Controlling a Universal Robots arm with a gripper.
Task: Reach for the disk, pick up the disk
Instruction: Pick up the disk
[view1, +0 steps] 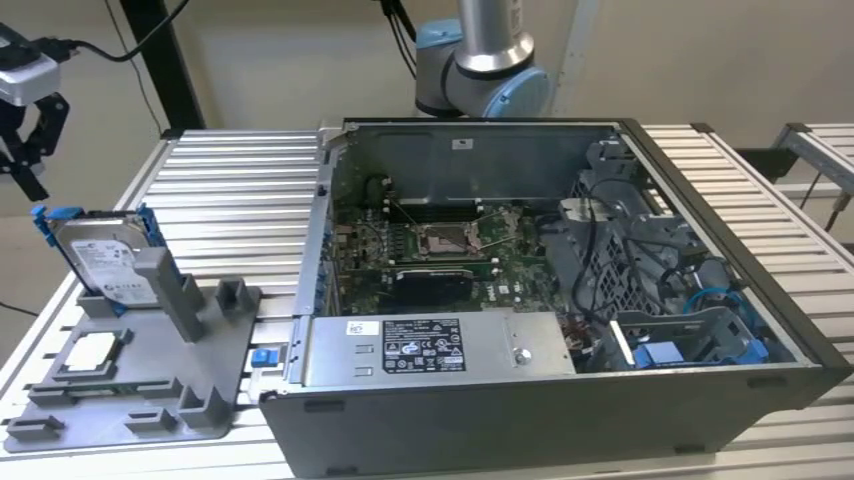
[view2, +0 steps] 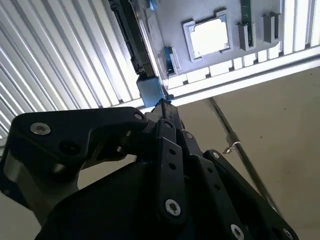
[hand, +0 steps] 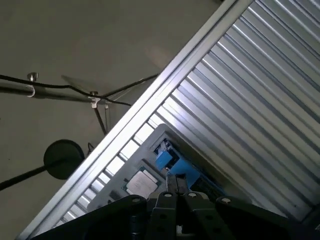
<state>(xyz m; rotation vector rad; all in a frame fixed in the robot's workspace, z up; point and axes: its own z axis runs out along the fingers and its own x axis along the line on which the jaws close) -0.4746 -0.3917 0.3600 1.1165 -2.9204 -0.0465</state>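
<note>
The disk (view1: 104, 256) is a silver hard drive with a white label and blue bracket edges. It stands upright in a grey holder (view1: 187, 310) at the exterior view's left. My gripper (view1: 32, 160) hangs above and slightly left of the disk, apart from it, with its black fingers closed together and nothing between them. In the second wrist view the disk's dark edge (view2: 131, 40) and blue bracket corner (view2: 150, 93) lie just past my fingertips. The first wrist view shows the blue bracket (hand: 176, 166) beyond the gripper's black links.
A small white-topped chip (view1: 91, 350) lies in the grey fixture plate (view1: 134, 415) in front of the disk. An open computer case (view1: 534, 300) fills the ribbed metal table (view1: 227, 190) to the exterior view's right. The arm's base (view1: 481, 70) stands behind the case.
</note>
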